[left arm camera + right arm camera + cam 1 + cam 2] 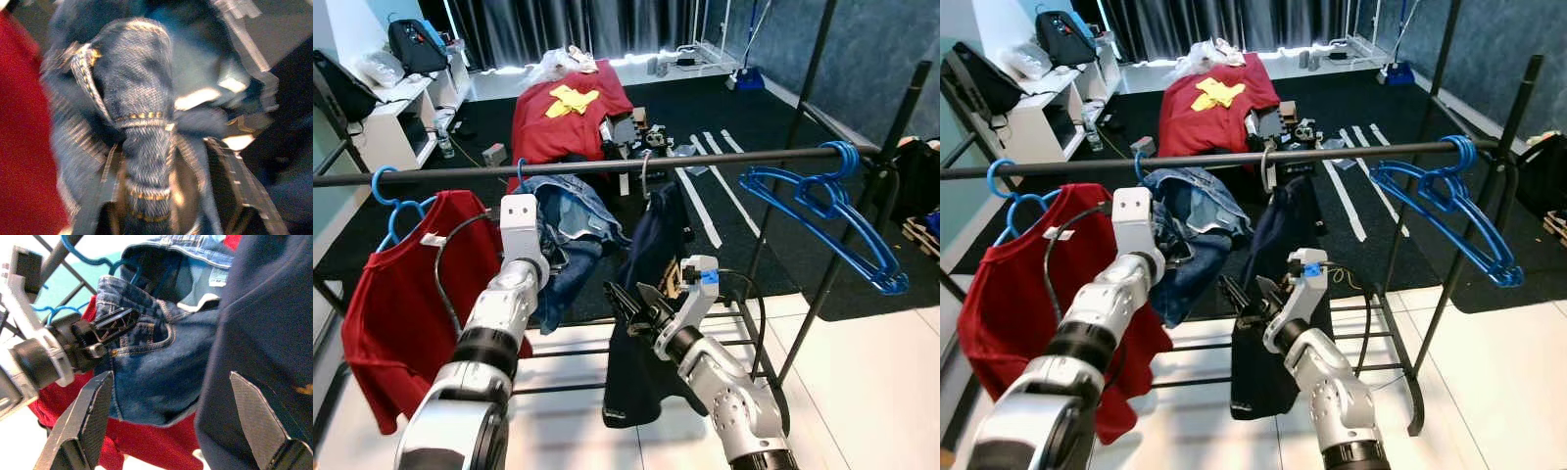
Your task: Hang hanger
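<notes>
A dark rail (607,166) crosses the view at chest height. From it hang a red shirt (411,284) on a blue hanger, blue jeans (573,220) on a blue hook (520,174), and a navy garment (651,255) on a grey hook (645,176). Empty blue hangers (822,211) hang at the right end. My left gripper (117,323) is pushed into the jeans, its fingers (239,181) apart with a fold of denim between them. My right gripper (625,294) stands open just in front of the navy garment's lower half, holding nothing.
The rack's lower bars (607,348) and right post (822,284) stand close to my arms. Behind the rack lie a red-covered heap (570,113) and small clutter on dark carpet. A white shelf (396,113) is at the far left.
</notes>
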Robot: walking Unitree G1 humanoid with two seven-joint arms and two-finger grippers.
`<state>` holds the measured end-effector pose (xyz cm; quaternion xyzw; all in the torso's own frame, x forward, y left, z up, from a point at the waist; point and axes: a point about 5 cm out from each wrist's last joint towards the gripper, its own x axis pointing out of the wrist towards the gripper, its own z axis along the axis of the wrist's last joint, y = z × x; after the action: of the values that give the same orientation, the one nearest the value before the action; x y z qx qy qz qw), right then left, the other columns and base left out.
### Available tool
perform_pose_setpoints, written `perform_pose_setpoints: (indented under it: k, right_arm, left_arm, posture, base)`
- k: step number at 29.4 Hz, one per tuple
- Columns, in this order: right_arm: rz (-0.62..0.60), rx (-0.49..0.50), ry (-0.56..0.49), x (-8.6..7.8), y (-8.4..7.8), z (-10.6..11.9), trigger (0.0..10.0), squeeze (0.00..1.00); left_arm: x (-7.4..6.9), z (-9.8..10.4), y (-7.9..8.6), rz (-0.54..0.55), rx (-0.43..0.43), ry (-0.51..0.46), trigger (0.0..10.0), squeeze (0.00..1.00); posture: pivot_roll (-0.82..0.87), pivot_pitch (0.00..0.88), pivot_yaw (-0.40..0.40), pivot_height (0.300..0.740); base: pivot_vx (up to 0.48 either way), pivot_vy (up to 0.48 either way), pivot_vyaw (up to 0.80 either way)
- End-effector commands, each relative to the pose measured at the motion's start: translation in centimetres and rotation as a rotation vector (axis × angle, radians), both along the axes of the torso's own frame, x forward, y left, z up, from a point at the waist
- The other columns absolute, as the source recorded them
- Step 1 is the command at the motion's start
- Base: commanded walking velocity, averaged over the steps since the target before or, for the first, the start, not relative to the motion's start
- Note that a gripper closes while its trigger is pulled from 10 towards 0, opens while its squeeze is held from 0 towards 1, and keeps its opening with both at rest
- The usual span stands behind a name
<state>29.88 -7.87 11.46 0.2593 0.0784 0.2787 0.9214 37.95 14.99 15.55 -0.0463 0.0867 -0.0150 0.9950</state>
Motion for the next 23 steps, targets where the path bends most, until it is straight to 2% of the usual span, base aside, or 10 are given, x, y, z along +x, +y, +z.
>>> perform_pose_setpoints:
  k: [1, 4, 7, 10, 11, 14, 15, 16, 19, 23]
  right_arm:
    - [0.002, 0.004, 0.007, -0.1, 0.2, 0.0, 10.0, 0.00]
    - [0.003, 0.007, 0.008, -0.1, 0.2, 0.0, 10.0, 0.00]
    - [0.006, 0.016, 0.012, 0.0, 0.3, 0.0, 10.0, 0.00]
    - [0.006, 0.016, 0.012, 0.0, 0.3, 0.0, 10.0, 0.00]
    - [0.007, 0.017, 0.013, 0.0, 0.3, 0.0, 10.0, 0.00]
    - [0.014, 0.026, 0.020, 0.0, 0.3, -0.1, 10.0, 0.00]
    - [0.014, 0.026, 0.020, 0.0, 0.3, -0.1, 10.0, 0.00]
    - [0.017, 0.028, 0.022, 0.0, 0.3, -0.1, 10.0, 0.00]
    - [0.020, 0.029, 0.023, 0.1, 0.3, -0.1, 10.0, 0.00]
    - [0.021, 0.030, 0.023, 0.1, 0.3, -0.1, 10.0, 0.00]
  left_arm:
    - [-0.2, 1.1, 0.8, -0.022, 0.001, -0.038, 10.0, 1.00]
    - [-1.0, 2.0, 1.7, -0.049, -0.007, -0.074, 10.0, 1.00]
    - [-5.1, 3.7, 4.6, -0.149, -0.024, -0.122, 10.0, 1.00]
    - [-5.1, 3.7, 4.6, -0.149, -0.024, -0.122, 10.0, 1.00]
    - [-6.0, 3.9, 4.9, -0.180, -0.029, -0.116, 10.0, 1.00]
    - [-10.8, 3.0, 5.6, -0.400, -0.041, -0.076, 10.0, 1.00]
    - [-10.8, 3.0, 5.6, -0.400, -0.041, -0.076, 10.0, 1.00]
    - [-11.7, 2.4, 6.5, -0.393, -0.023, -0.056, 10.0, 0.00]
    - [-12.2, 1.9, 8.2, -0.310, -0.006, -0.043, 10.0, 0.00]
    - [-12.2, 1.7, 9.4, -0.240, 0.005, -0.048, 10.0, 0.00]
  posture:
    - [-0.16, 0.037, 0.063, 0.740]
    - [-0.15, 0.035, 0.063, 0.740]
    - [-0.12, 0.035, 0.059, 0.740]
    - [-0.12, 0.035, 0.059, 0.740]
    - [-0.12, 0.035, 0.059, 0.740]
    - [-0.10, 0.033, 0.047, 0.740]
    - [-0.10, 0.033, 0.047, 0.740]
    - [-0.10, 0.032, 0.045, 0.740]
    - [-0.09, 0.032, 0.043, 0.740]
    - [-0.10, 0.031, 0.044, 0.740]
  base:
    - [0.000, 0.000, 0.00]
    - [0.000, 0.000, 0.00]
    - [0.000, 0.000, 0.00]
    - [0.000, 0.000, 0.00]
    - [0.000, 0.000, 0.00]
    - [0.000, 0.000, 0.00]
    - [0.000, 0.000, 0.00]
    - [0.000, 0.000, 0.00]
    - [0.000, 0.000, 0.00]
    - [0.000, 0.000, 0.00]
